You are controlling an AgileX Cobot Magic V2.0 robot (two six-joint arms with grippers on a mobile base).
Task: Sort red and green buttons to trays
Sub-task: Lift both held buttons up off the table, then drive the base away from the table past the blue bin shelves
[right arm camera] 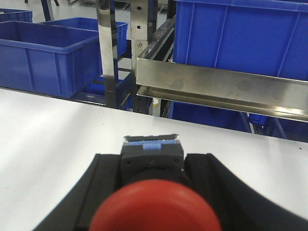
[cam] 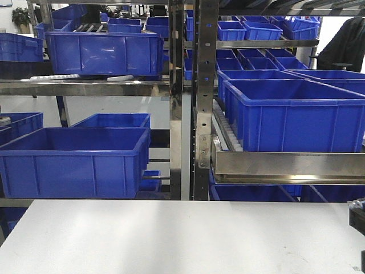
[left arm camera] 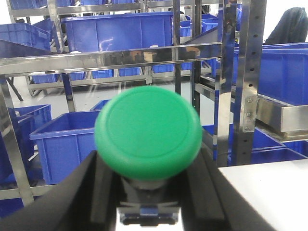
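A green button (left arm camera: 148, 130) fills the left wrist view, its domed cap facing the camera. My left gripper (left arm camera: 149, 161) is shut on its dark body, held up in the air in front of the shelving. In the right wrist view my right gripper (right arm camera: 153, 161) is shut on a red button (right arm camera: 154, 209). Its dark body with a blue clip (right arm camera: 151, 146) points forward, low over the white table (right arm camera: 57, 139). No trays are in view on the table in any frame.
A steel rack (cam: 197, 97) with several deep blue crates (cam: 74, 160) stands just behind the white table (cam: 171, 240). A steel shelf rail (right arm camera: 216, 89) runs across beyond the table's far edge. Something dark (cam: 359, 220) pokes in at the table's right edge.
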